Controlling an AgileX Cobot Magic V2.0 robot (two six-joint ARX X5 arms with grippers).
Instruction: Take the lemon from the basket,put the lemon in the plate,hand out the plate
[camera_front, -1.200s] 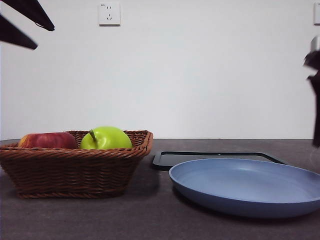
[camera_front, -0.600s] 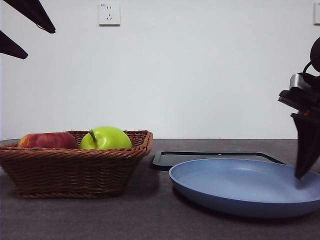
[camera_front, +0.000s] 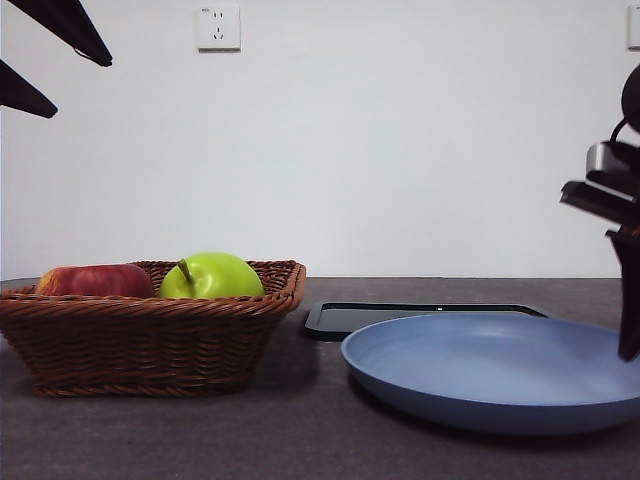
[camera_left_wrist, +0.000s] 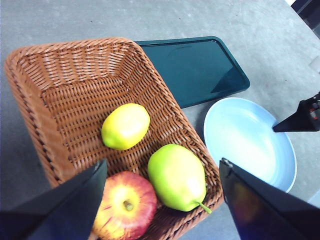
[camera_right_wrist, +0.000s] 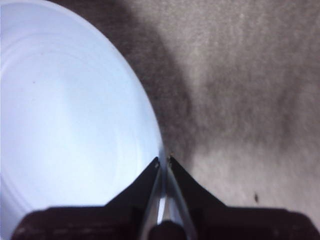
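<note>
The lemon (camera_left_wrist: 125, 126) lies on the floor of the wicker basket (camera_left_wrist: 35, 115); in the front view the basket (camera_front: 150, 340) wall hides it. High above the basket hangs my left gripper (camera_left_wrist: 163, 161), open and holding nothing, its black tips showing at the front view's top left (camera_front: 78, 85). The light-blue plate (camera_front: 480, 375) sits on the table to the right of the basket. My right gripper (camera_right_wrist: 163, 160) is shut on the plate (camera_right_wrist: 65, 125) at its right rim, seen at the front view's right edge (camera_front: 628, 350).
A green apple (camera_left_wrist: 176, 176) and a red apple (camera_left_wrist: 125, 205) lie in the basket beside the lemon. A flat black tray (camera_front: 400, 315) lies behind the plate. Grey table stretches around them, with a white wall behind.
My right arm came down from the right edge to the plate's right rim and closed on it; the plate has shifted slightly right. The left gripper has barely moved.
</note>
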